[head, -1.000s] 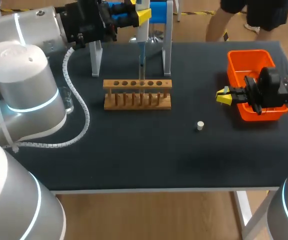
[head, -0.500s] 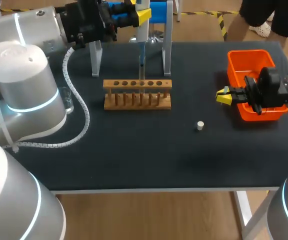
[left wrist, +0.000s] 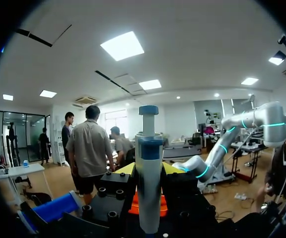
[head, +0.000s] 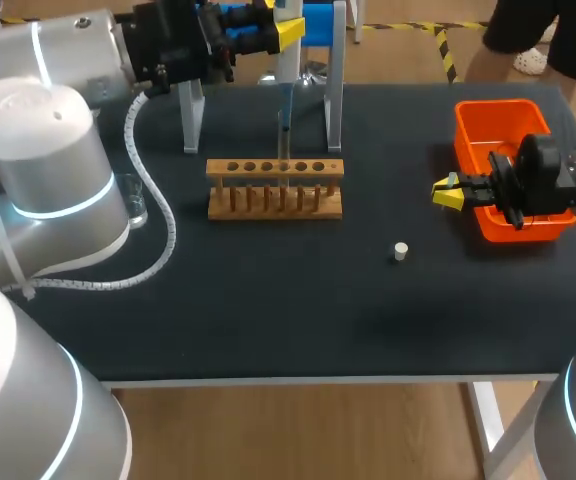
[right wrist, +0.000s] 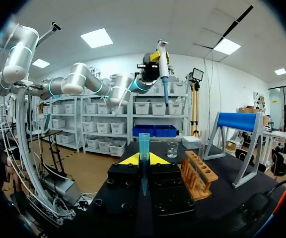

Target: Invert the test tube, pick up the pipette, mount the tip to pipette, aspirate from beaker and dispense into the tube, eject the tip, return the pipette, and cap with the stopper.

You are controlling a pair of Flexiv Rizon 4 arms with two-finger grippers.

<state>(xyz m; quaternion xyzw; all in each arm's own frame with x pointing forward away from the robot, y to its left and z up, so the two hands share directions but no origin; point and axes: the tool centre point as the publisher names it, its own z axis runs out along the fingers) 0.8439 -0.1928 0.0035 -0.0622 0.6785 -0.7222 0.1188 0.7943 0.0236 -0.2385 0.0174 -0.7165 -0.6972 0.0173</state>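
My left gripper (head: 286, 32) is shut on the white pipette (head: 284, 90), held upright over the back of the table; in the left wrist view the pipette (left wrist: 149, 173) fills the gap in that gripper (left wrist: 149, 171). The pipette's lower end hangs high above the wooden rack (head: 275, 188), where a clear test tube (right wrist: 202, 141) stands. My right gripper (head: 448, 192) is beside the orange bin (head: 503, 120), shut on a blue pipette tip (right wrist: 144, 153). The beaker (head: 133, 200) stands left of the rack. A small white stopper (head: 400, 251) lies on the mat.
The pipette stand (head: 334, 100), grey legs with a blue bar, rises behind the rack. My left arm's bulky elbow (head: 48, 160) and its cable overhang the table's left side next to the beaker. Bare dark mat lies in front of the rack.
My left arm's elbow and cable have shifted very slightly; the pipette, the tip and both grippers keep their places.
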